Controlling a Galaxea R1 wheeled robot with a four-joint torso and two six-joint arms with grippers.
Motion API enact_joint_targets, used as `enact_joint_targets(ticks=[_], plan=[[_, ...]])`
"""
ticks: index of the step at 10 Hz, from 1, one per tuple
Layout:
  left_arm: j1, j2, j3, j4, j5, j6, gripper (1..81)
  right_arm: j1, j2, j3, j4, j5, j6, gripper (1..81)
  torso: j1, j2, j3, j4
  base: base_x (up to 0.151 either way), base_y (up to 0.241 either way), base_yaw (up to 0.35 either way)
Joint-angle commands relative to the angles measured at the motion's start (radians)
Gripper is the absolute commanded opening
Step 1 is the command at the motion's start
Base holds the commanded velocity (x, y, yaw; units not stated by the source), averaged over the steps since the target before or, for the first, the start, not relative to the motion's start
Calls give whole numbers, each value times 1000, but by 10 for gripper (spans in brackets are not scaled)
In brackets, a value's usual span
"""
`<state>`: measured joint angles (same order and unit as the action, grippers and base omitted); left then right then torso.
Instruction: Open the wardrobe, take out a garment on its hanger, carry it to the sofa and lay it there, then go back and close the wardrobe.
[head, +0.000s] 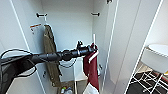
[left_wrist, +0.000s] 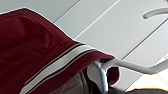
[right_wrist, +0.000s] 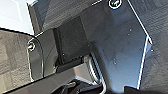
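Nearest the lens: left arm (head: 37, 58), dark and jointed, reaching from the picture's left into the open wardrobe (head: 70, 25). At its tip, left gripper (head: 93, 49), fingers seemingly clamped on the white hanger (left_wrist: 130, 66) at its neck, though not plainly seen. Right gripper: state impossible to tell.

Outward from the grip: garment (head: 92, 68), maroon with striped collar, hung from the hanger in the cabinet's right half, long axis vertical, collar up, hem down near the cabinet floor. Hook (head: 94, 38) pointed straight up, apparently free of any rail.

Further left, long olive-brown coat (head: 51, 57) on its own hanger, well apart.

Risks, as judged: a pinch on a thin hanger neck could twist, letting the jacket swing or slide off a shoulder; hem or sleeve could snag the right door (head: 130, 42) on withdrawal.
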<state>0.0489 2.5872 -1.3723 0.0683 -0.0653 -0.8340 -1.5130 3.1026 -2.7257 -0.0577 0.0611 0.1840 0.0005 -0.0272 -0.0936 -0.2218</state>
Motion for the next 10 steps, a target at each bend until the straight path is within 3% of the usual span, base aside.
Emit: enact_joint_targets(ticks=[1,10], plan=[[-156,-4,33,68,-90,15,10,38,4,6,1,-49,-1,811,0,0,0,0,0,0,0],[-62,-11,67,119,-93,16,10,39,4,6,1,-47,-1,811,0,0,0,0,0,0,0]])
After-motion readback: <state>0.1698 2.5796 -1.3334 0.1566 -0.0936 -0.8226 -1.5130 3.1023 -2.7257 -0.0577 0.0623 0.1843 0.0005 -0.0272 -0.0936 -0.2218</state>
